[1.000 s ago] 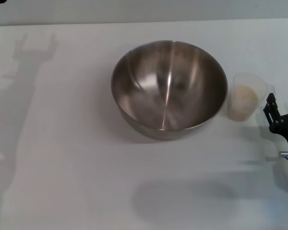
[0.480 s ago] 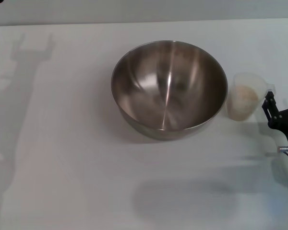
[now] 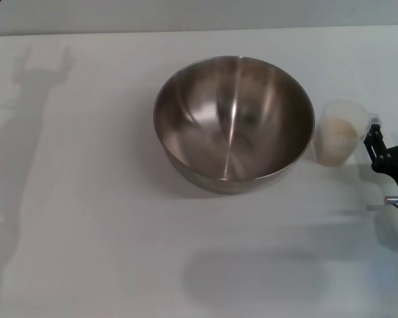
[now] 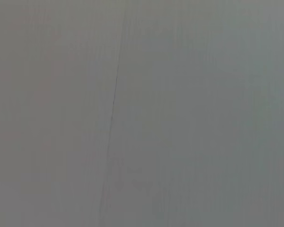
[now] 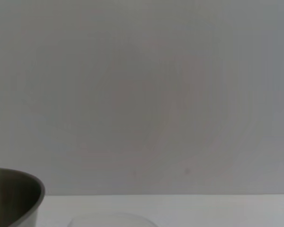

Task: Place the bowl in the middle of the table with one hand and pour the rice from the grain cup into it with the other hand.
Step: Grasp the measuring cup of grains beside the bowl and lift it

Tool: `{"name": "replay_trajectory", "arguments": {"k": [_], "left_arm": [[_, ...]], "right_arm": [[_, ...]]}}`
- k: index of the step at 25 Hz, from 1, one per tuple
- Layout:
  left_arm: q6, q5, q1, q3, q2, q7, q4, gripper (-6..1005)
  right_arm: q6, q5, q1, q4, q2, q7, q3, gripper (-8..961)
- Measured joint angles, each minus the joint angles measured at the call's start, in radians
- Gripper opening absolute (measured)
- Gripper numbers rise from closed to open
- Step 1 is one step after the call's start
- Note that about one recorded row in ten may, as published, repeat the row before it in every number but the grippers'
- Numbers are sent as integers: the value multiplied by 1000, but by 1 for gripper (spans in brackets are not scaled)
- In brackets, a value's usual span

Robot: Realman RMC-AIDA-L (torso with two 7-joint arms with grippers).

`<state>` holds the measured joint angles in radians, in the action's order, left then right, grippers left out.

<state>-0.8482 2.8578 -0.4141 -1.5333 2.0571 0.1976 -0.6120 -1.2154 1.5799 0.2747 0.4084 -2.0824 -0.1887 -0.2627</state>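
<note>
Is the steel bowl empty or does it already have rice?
Empty: the bowl shows only bare shiny steel inside. The rice sits in the upright grain cup.

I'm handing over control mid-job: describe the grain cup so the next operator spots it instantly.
Find the large shiny stainless-steel bowl on the white table. On the robot's right of it, just clear of its rim, stands the small translucent plastic cup holding pale rice; it is far smaller, clear, not metal.

One bowl [image 3: 233, 122], one grain cup [image 3: 339, 132], one pincer [image 3: 391, 142]
</note>
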Motion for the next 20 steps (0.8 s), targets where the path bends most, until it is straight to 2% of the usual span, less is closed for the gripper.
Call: {"name": "replay_trajectory", "arguments": {"k": [20], "left_arm": [[-4, 0, 4, -2, 0, 1, 2, 832]], "right_arm": [[28, 4, 25, -13, -1, -20, 4, 632]]}}
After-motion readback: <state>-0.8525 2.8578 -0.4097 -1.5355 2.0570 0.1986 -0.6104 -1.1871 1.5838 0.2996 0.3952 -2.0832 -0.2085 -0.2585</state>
